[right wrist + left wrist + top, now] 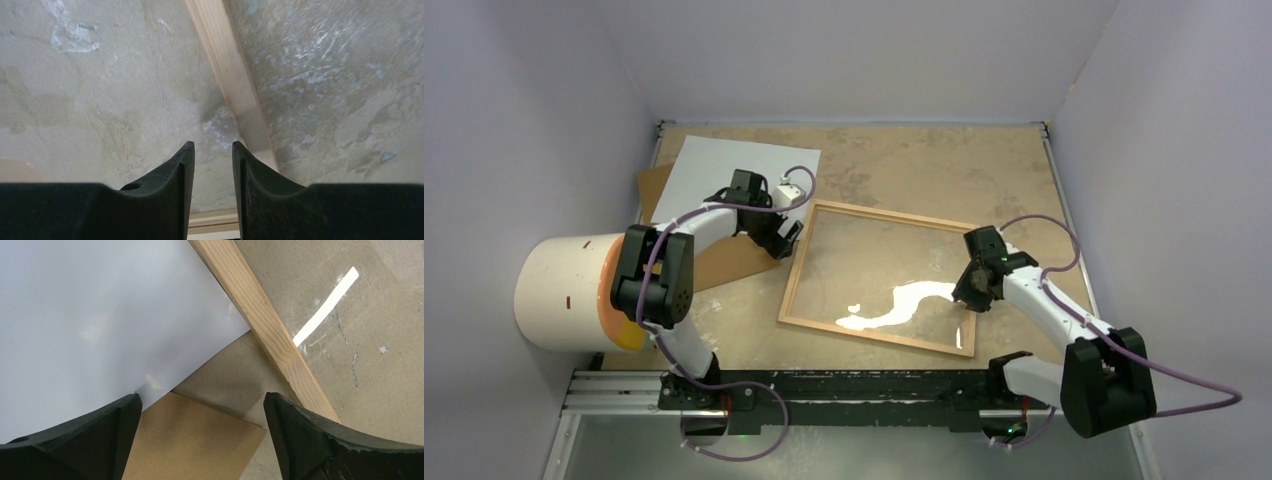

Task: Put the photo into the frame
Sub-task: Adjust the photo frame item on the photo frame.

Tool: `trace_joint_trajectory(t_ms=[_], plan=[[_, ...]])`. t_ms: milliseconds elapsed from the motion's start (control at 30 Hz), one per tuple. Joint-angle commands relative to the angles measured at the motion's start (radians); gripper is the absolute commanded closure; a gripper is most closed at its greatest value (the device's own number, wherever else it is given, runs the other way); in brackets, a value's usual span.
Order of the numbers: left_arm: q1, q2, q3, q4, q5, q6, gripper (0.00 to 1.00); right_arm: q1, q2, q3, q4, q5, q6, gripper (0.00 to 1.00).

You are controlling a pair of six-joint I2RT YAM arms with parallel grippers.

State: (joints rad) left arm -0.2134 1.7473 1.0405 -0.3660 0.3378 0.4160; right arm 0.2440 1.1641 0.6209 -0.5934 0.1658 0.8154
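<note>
**Photo not yet in the frame**

Your left gripper (200, 405) hovers over a corner of the photo (724, 170), jaws spread wide and empty. The photo lies white side up on the backing board (724, 262). Mid-counter, the frame (894, 216) lies unfilled. Your right gripper (213, 150) hangs above its rail, jaws narrowly parted, pinching nothing.

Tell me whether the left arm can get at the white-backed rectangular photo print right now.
Probably yes: the open left claw hangs at a corner of the white-backed photo print and nothing covers it, though it lies flat on the brown board.
</note>
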Motion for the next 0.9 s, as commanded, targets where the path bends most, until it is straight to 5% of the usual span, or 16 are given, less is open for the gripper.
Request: trace_joint_trajectory(t_ms=[0, 867], plan=[[0.005, 0.000, -0.039, -0.099, 0.075, -0.006, 0.00, 0.042, 0.055, -0.017, -0.076, 0.031, 0.042, 0.63], [0.025, -0.006, -0.049, -0.096, 0.115, 0.014, 0.00, 0.057, 0.133, 0.023, -0.088, 0.151, 0.161, 0.60]])
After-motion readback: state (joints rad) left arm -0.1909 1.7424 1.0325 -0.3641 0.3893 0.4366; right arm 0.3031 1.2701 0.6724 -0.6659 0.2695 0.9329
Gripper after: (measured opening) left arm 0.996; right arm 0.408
